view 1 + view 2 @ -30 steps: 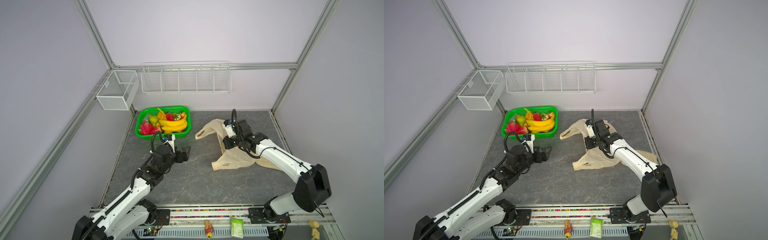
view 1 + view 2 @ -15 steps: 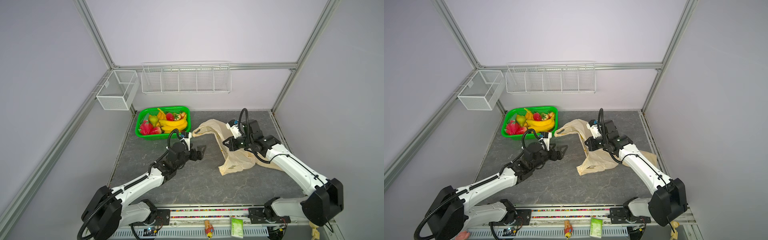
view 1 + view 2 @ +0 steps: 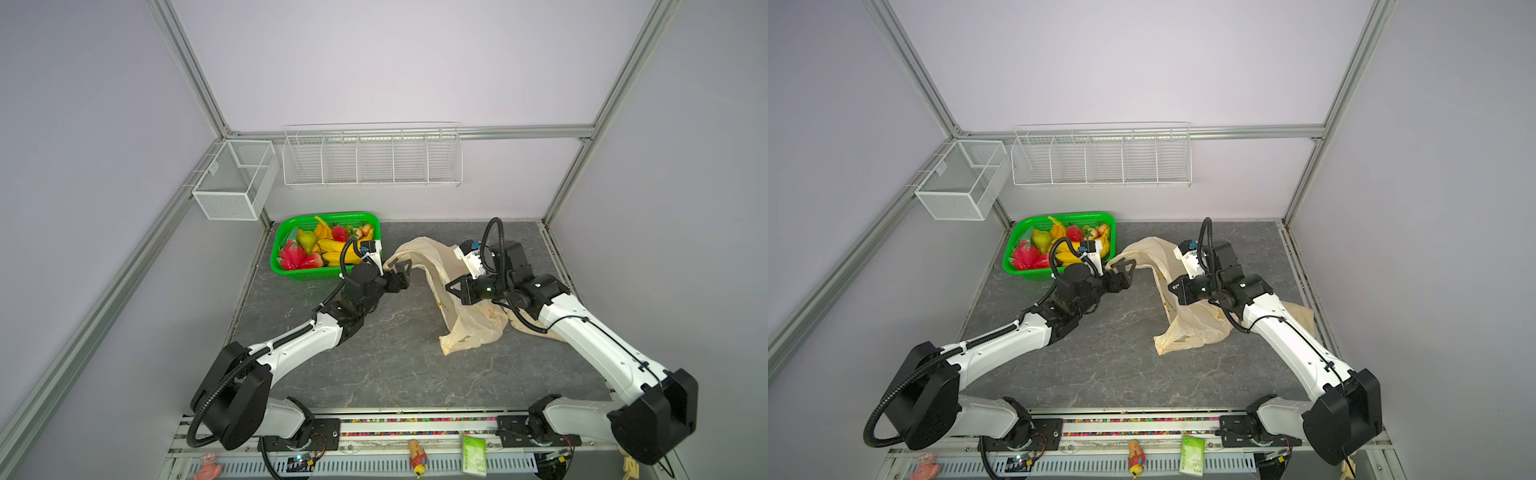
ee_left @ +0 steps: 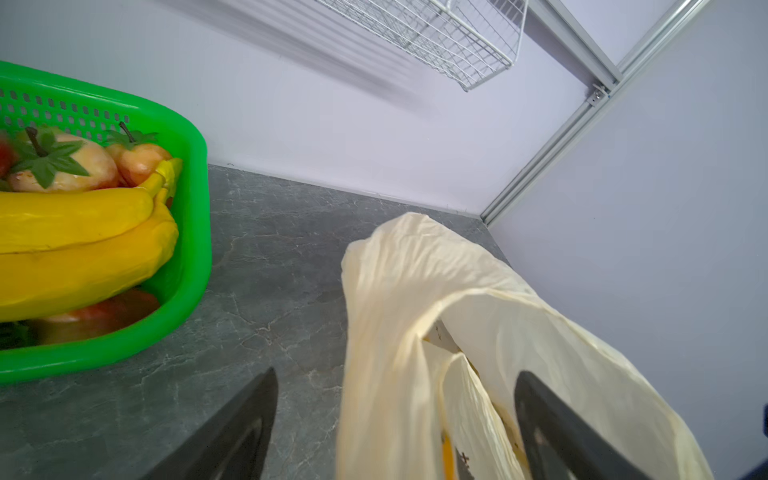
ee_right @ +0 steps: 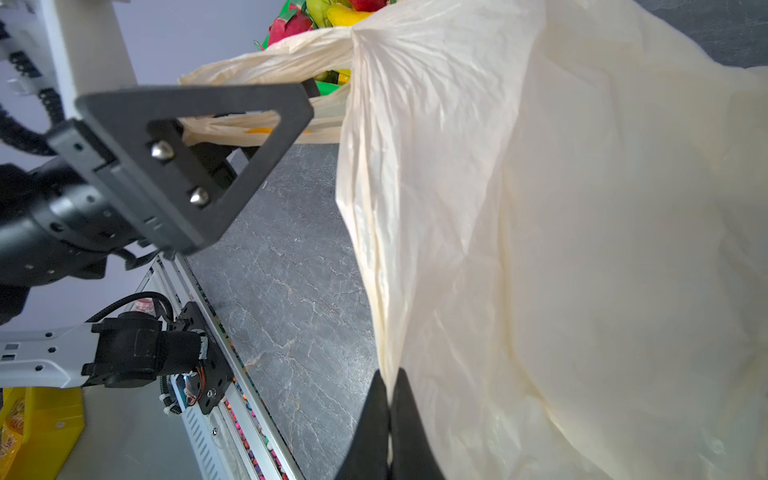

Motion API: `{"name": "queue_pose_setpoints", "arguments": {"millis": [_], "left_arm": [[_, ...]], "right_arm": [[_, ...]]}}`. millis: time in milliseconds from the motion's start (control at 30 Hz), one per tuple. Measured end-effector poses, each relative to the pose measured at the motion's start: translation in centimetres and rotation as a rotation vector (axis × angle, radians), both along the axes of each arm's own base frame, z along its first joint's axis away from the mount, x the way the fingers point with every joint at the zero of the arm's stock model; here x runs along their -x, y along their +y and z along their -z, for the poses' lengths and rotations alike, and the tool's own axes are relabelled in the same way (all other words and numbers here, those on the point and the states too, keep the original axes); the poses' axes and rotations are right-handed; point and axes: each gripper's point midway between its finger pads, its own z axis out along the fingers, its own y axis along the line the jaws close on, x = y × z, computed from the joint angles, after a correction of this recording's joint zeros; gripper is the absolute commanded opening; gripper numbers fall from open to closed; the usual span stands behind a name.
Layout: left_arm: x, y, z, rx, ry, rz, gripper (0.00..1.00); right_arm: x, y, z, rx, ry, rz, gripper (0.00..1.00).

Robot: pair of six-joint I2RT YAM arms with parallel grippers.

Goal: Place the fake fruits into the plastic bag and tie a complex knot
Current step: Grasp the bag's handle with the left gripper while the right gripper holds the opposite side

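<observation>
Two claws are seen above the table [image 3: 374, 374]. The right claw [image 3: 449, 288] is pinched shut on the plastic bag [image 3: 471, 328] — its lower folds trail on the table, partly hidden behind that arm. The left claw [image 3: 401, 270] is spread wide about a fold of the bag, nothing gripped. Beyond, the fake fruits [image 3: 328, 247] are heaped in a green basket [image 3: 305, 274], partly screened by a cable [image 3: 342, 257].

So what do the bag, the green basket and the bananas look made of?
Plastic bag: thin cream plastic film, slightly translucent, with fine crinkles and soft folds.
Basket: rigid moulded green plastic, glossy, with perforated walls.
Bananas: likely painted plastic or foam, with a satin sheen and faint creases.
</observation>
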Motion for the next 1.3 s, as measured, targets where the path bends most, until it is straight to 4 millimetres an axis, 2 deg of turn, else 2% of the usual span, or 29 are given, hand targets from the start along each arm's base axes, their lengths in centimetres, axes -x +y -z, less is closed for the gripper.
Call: {"name": "queue_pose_setpoints", "arguments": {"millis": [167,233,300,367,467,567,633,700,767,900,1000,1133,1300], "left_arm": [[-1.2,-0.3,0.4,-0.009,0.004,-0.004,0.6],[-1.4,-0.5,0.6,-0.02,-0.003,0.004,0.46],[-1.6,-0.7,0.5,-0.034,-0.015,0.014,0.25],[-1.6,-1.0,0.1,-0.047,-0.03,0.036,0.14],[-1.2,-1.5,-1.2,-0.051,-0.039,0.085,0.0],[0.9,-1.8,-3.6,-0.018,-0.041,0.151,0.0],[2.7,-2.1,-5.7,0.027,-0.054,0.193,0.0],[4.8,-2.6,-7.9,0.086,-0.066,0.236,0.0],[6.1,-3.1,-8.9,0.131,-0.055,0.263,0.0],[6.8,-3.3,-8.6,0.182,0.018,0.265,0.0],[6.7,-3.1,-7.9,0.186,0.072,0.243,0.0],[6.7,-2.9,-7.9,0.2,0.108,0.228,0.0],[6.8,-2.9,-7.8,0.214,0.135,0.222,0.0]], "right_arm": [[0.3,-0.1,0.2,0.005,-0.006,-0.011,0.06],[0.3,-0.1,0.2,0.012,-0.015,-0.018,0.06],[0.4,-0.4,0.4,0.033,-0.023,-0.024,0.06],[0.2,-1.0,0.6,0.078,-0.033,-0.007,0.08],[-1.0,-3.1,0.5,0.198,-0.069,0.087,0.11],[-2.4,-5.9,0.0,0.344,-0.13,0.214,0.14],[-3.0,-7.0,-0.2,0.411,-0.164,0.263,0.15],[-3.0,-7.1,-0.3,0.449,-0.192,0.268,0.16],[-2.7,-6.4,-0.5,0.456,-0.223,0.245,0.19],[-2.0,-4.7,-0.3,0.446,-0.274,0.185,0.3],[-1.9,-4.4,0.6,0.456,-0.286,0.16,0.41],[-1.6,-4.1,2.3,0.461,-0.295,0.134,0.53],[-0.7,-2.7,4.6,0.437,-0.287,0.073,0.62]]}}
